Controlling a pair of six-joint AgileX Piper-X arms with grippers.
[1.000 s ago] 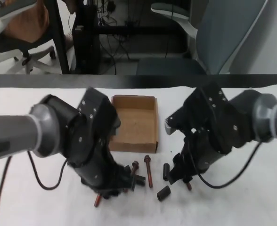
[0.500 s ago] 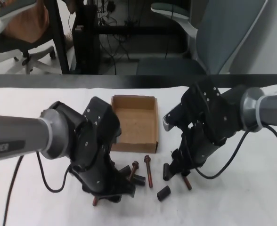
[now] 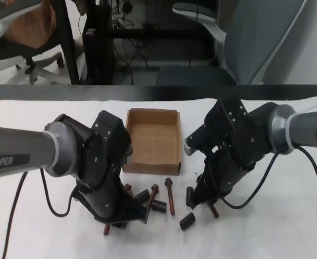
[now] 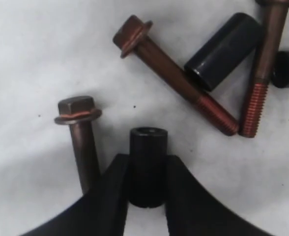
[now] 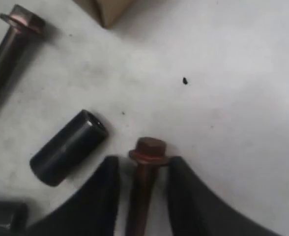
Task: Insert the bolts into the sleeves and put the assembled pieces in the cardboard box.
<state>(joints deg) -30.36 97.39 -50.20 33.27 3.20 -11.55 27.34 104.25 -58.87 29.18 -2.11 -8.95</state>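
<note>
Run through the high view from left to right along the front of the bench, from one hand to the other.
left hand → first sleeve → lone bolt → near sleeve → right hand. Overlapping pieces between them are left out.

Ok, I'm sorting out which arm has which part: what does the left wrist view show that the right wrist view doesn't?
Left wrist view: left jaws shut on a short black cylindrical sleeve, a brown hex-head bolt beside them, two more brown bolts flanking a second black sleeve. Right wrist view: right jaws open around a brown flanged bolt, gaps either side, and a corner of the brown cardboard box. Both: the white bench surface with loose bolts and sleeves.
</note>
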